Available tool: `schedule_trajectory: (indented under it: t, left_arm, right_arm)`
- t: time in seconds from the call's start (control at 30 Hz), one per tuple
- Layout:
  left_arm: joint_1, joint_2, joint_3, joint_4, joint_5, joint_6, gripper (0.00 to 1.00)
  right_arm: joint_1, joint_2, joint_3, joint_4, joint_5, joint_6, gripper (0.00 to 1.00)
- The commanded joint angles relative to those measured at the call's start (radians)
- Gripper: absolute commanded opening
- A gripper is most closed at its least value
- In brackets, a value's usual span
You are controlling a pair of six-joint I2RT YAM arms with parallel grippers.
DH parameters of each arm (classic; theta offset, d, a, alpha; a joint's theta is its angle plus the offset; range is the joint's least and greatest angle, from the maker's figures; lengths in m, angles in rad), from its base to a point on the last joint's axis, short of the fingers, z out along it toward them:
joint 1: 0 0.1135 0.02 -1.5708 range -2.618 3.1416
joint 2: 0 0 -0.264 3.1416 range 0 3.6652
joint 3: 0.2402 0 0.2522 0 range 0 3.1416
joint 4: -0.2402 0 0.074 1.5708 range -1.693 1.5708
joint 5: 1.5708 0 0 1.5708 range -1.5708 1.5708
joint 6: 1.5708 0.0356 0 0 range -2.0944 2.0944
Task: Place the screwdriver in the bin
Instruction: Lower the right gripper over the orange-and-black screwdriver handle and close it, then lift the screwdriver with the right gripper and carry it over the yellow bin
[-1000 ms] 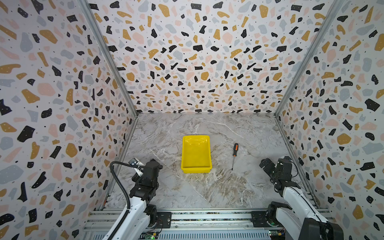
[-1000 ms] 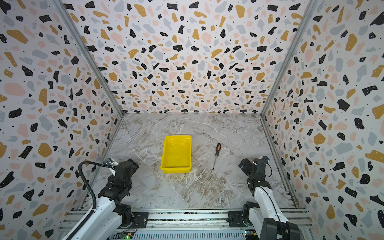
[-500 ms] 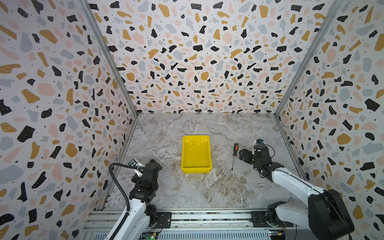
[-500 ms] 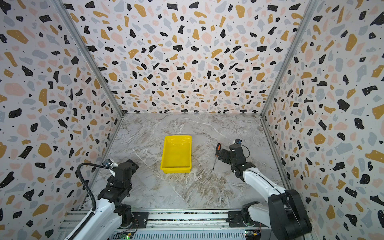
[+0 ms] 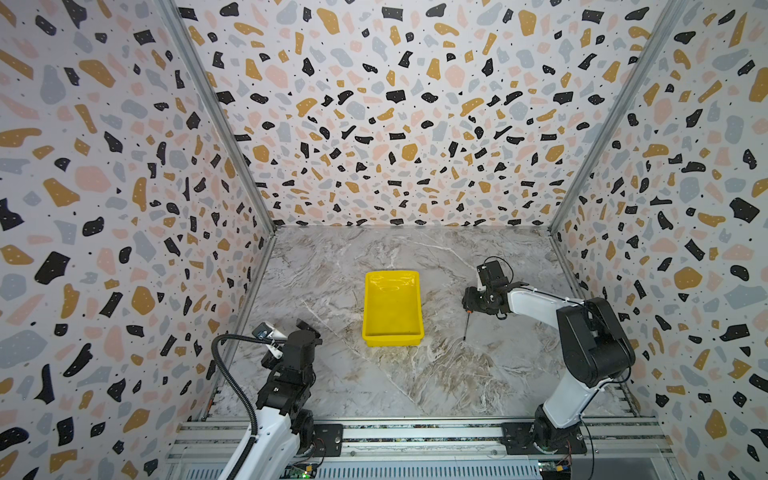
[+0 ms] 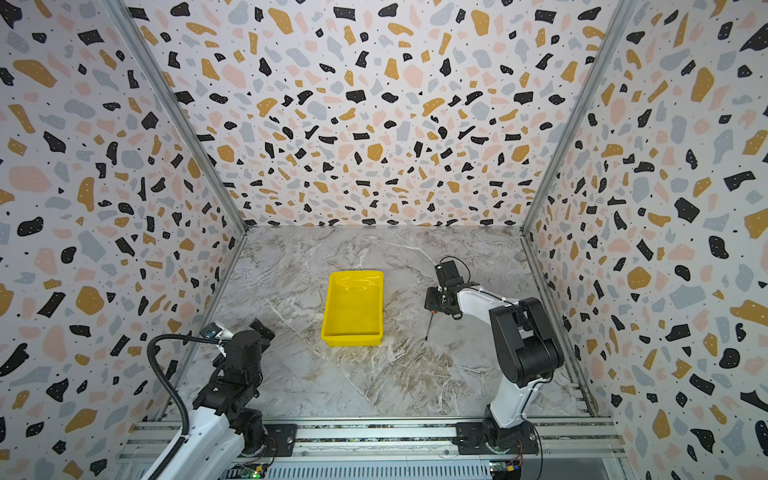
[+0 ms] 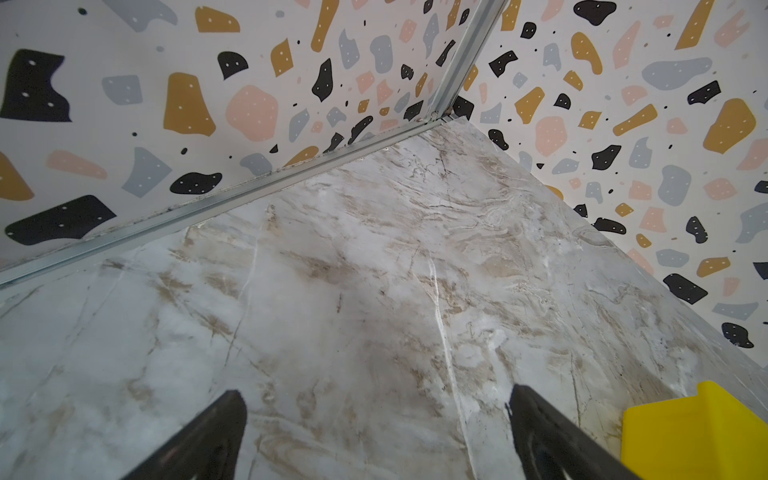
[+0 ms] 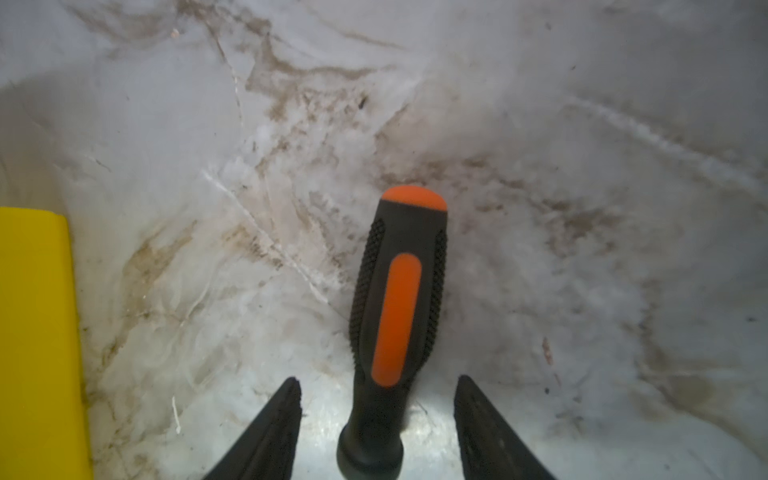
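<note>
The screwdriver (image 8: 399,299) lies flat on the marble floor, right of the bin (image 5: 392,307). Its orange-and-black handle runs between the fingers of my right gripper (image 8: 378,380). That gripper is open, with a gap showing on each side of the handle. In both top views the right gripper (image 5: 471,300) (image 6: 434,300) covers the handle, and only the thin shaft (image 5: 466,328) (image 6: 429,326) pokes out toward the front. The yellow bin (image 6: 353,305) is empty. My left gripper (image 5: 301,326) (image 7: 376,390) hovers open and empty at the front left.
Terrazzo-patterned walls close in the marble floor (image 5: 415,374) on three sides. A metal rail (image 5: 415,434) carrying both arm bases runs along the front. A corner of the bin (image 7: 698,432) shows in the left wrist view, and its side wall (image 8: 37,332) in the right wrist view.
My right arm has swung from the front right corner out to the screwdriver, and its jaws now stand open around the handle. The left arm, bin and screwdriver have stayed put.
</note>
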Motion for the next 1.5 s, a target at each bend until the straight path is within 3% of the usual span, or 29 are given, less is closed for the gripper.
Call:
schedule_trajectory:
  t: [0.0,0.87,0.97,1.03,1.2,1.47]
  left_arm:
    - [0.005,-0.004,-0.010,0.034,-0.018,-0.008,0.99]
    - [0.005,-0.005,-0.010,0.033,-0.020,-0.008,0.99]
    - [0.005,-0.005,-0.010,0.033,-0.019,-0.009,0.99]
    - [0.005,-0.005,-0.010,0.033,-0.019,-0.008,0.99]
    - [0.005,-0.006,-0.010,0.031,-0.017,-0.008,0.99]
    - [0.005,-0.012,-0.015,0.034,-0.008,-0.014,0.99]
  right_arm:
    - [0.004,-0.015,0.031,-0.042,-0.005,-0.011,0.60]
    - [0.008,0.040,0.033,-0.041,0.013,-0.014,0.42]
    - [0.008,0.038,0.025,-0.043,0.024,-0.018,0.37]
    - [0.009,0.033,0.022,-0.047,0.032,-0.022,0.28]
    - [0.007,-0.022,-0.016,-0.060,0.058,-0.022,0.15]
    - [0.011,-0.219,-0.138,-0.106,0.137,-0.052,0.11]
